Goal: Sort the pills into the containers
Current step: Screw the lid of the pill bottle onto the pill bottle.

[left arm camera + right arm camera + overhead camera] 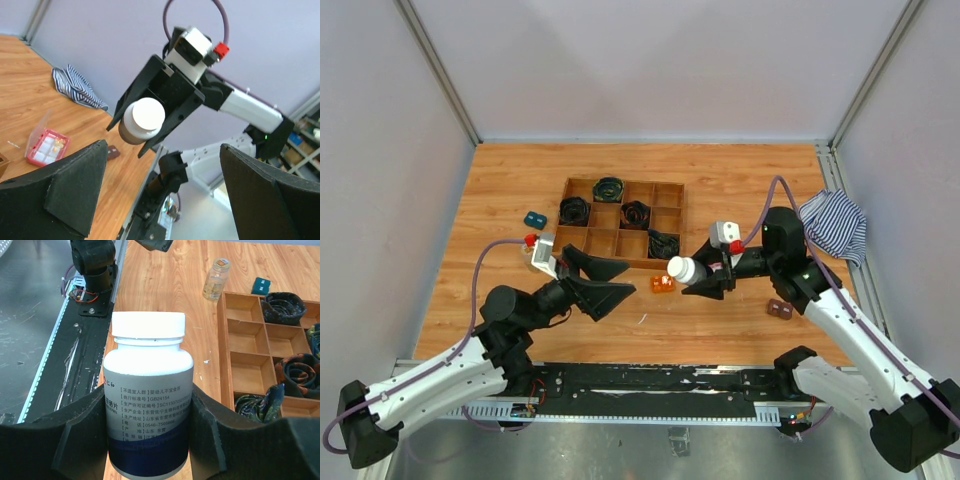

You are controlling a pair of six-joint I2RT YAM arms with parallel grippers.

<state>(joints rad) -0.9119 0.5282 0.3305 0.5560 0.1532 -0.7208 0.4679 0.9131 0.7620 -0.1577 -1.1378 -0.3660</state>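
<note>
My right gripper (692,272) is shut on a white bottle with a white cap (680,268) and holds it above the table, cap pointing at my left arm. The bottle fills the right wrist view (148,405) between the pads. It also shows cap-on in the left wrist view (144,119). My left gripper (628,278) is open and empty, facing the bottle a short way off (162,150). A pink box (47,146) with its clear lid up and pills inside lies on the table between the grippers (663,283). A clear vial (217,277) stands near the left arm.
A wooden compartment tray (672,196) with black coils sits at the middle back. A striped cloth (835,225) lies at the right edge. There is a small blue item (535,219) left of the tray and a small brown item (780,309) by the right arm.
</note>
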